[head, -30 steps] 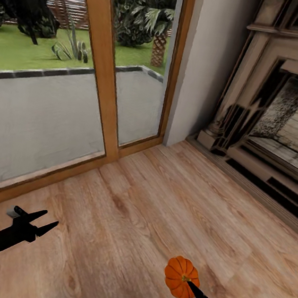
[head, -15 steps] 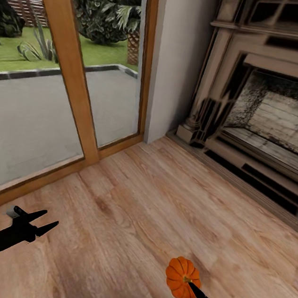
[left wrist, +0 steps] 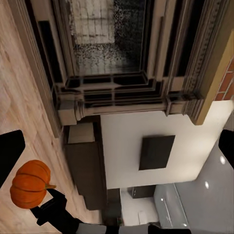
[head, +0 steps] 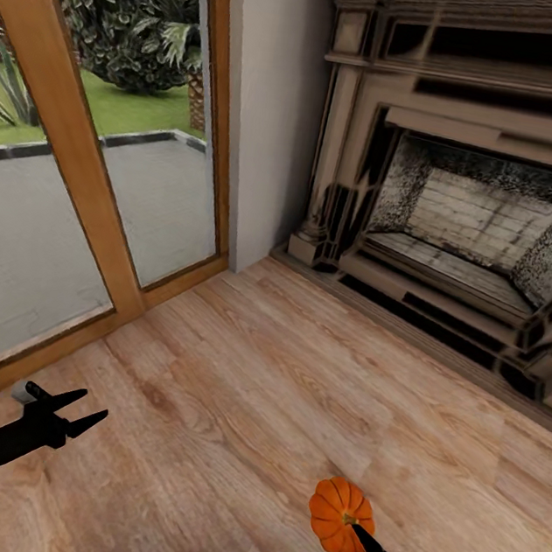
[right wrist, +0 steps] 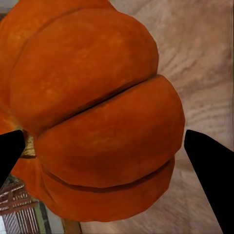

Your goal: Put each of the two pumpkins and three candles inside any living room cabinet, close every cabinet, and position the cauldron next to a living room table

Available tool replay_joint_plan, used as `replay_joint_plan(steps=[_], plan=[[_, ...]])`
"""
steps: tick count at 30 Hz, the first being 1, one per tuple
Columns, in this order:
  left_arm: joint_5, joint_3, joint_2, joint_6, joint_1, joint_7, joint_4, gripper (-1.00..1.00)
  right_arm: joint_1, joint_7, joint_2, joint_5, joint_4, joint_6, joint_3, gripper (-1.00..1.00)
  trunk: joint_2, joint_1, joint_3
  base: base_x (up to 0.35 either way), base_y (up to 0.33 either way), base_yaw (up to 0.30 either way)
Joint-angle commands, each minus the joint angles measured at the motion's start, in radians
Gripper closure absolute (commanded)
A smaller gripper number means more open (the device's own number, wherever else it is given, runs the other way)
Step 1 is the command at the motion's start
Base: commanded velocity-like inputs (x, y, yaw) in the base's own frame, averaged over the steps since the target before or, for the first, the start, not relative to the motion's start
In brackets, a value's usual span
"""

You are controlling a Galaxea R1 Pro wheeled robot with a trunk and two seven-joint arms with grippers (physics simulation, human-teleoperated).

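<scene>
A bright-orange ribbed pumpkin [head: 337, 515] hangs above the wooden floor at the lower right of the head view, with my right gripper [head: 351, 528] shut on it. Close up in the right wrist view, the pumpkin [right wrist: 92, 112] sits between the two black fingertips [right wrist: 209, 161]. The left wrist view catches the same pumpkin [left wrist: 29, 184] from the side, held by the other arm. My left gripper [head: 79, 410] is at the lower left, open, with nothing between its fingers. Candles, cauldron and table are out of view; a dark cabinet shows beside the fireplace in the left wrist view.
A stone fireplace [head: 461, 224] with a raised hearth stands ahead and to the right. Tall glass doors in a wooden frame [head: 77, 184] run along the left, with a white wall section [head: 266, 106] between. Wooden floor [head: 275, 400] lies ahead.
The whole view has swung to the right: the glass doors slid left and more of the fireplace came into view. Both arms and the held pumpkin keep their places in the picture.
</scene>
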Motion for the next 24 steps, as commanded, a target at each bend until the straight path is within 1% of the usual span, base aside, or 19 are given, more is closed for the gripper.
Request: replay_joint_plan(steps=[1,7,14,24], plan=[[0.003,-0.007,0.001,0.011,0.0,-0.005,0.0,-1.0,-0.001,0.006,0.0,-0.011,0.003,0.01,0.007,1.0,0.0,-0.001,0.004,0.0,0.0,-0.236],[-0.002,-0.008,0.0,0.011,0.0,-0.005,0.0,-1.0,-0.001,0.006,0.0,-0.011,0.006,0.01,0.007,1.0,0.001,-0.003,0.027,0.0,0.0,-0.098],[-0.004,-0.007,0.0,0.011,0.0,-0.005,0.0,-1.0,-0.001,0.007,0.0,-0.011,0.007,0.01,0.007,1.0,0.003,-0.006,0.054,0.0,0.0,-0.264],[0.002,-0.006,0.0,0.011,0.0,-0.005,0.0,-1.0,-0.001,0.006,0.0,-0.011,0.007,0.01,0.007,1.0,0.003,-0.006,0.054,0.0,0.0,-0.289]])
